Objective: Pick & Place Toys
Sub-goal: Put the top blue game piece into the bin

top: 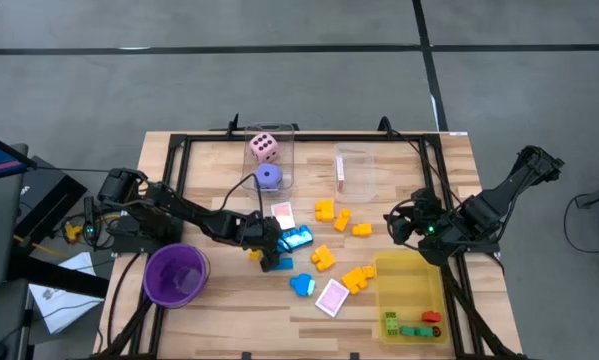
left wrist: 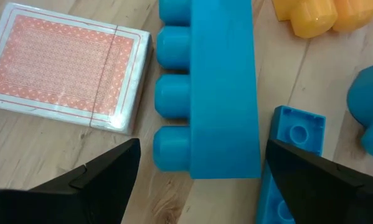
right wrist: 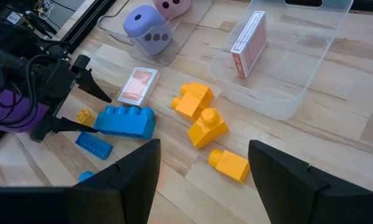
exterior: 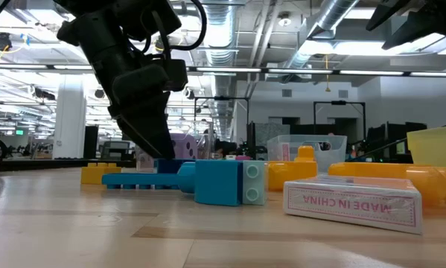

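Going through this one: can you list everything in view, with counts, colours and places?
Table: one, wooden.
Clear boxes: two, at the far side.
Dice: two, pink and purple, in the left clear box.
Card decks: three, pink-white; one in the right clear box, two on the table.
Blue pieces: three, mid-table.
Yellow-orange blocks: five, mid-table, plus one tiny yellow piece.
Yellow tray: one, near right.
Small blocks: several, green and red, in the tray's near end.
Purple cup: one, near left.
Left gripper: open, straddling the long blue block.
Right gripper: open, raised by the tray.
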Tool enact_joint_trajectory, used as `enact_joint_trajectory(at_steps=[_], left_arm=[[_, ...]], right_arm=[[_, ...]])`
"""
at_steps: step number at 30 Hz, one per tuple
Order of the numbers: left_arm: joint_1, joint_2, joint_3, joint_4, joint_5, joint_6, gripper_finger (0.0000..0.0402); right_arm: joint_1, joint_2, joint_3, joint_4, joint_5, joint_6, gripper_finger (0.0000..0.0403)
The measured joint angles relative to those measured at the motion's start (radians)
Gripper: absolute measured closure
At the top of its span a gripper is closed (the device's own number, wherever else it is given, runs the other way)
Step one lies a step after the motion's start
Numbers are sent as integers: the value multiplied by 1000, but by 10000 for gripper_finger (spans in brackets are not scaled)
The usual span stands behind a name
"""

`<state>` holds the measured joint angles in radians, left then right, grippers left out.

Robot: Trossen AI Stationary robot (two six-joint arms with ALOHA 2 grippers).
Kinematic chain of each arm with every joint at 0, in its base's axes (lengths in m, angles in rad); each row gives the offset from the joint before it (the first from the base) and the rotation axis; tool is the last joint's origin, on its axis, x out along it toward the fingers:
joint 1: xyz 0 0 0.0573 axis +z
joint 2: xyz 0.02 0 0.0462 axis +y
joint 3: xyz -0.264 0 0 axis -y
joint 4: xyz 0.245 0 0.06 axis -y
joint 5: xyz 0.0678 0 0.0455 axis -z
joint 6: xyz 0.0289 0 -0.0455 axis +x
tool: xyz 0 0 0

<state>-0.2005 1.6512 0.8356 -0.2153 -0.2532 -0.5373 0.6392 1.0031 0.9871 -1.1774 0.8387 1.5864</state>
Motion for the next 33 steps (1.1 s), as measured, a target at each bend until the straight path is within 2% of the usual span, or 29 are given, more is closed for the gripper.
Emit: enact_joint_trajectory(at_steps=[6, 14, 20, 30, 33], left_arm=[[0, 12, 0, 9, 22, 6, 60], [0, 80, 0, 39, 19, 2, 60], [0, 87, 0, 48, 0, -2, 63], [-2, 86, 0, 54, -6, -9, 137], [-2, 86, 0, 55, -7, -40, 141]], right_arm=[[0, 0, 0, 0, 0, 0, 168], [0, 0, 0, 4, 0, 3, 168], [1, 0, 0, 7, -1, 3, 168], [1, 0, 0, 4, -2, -12, 168], [1, 0, 0, 4, -3, -23, 168]])
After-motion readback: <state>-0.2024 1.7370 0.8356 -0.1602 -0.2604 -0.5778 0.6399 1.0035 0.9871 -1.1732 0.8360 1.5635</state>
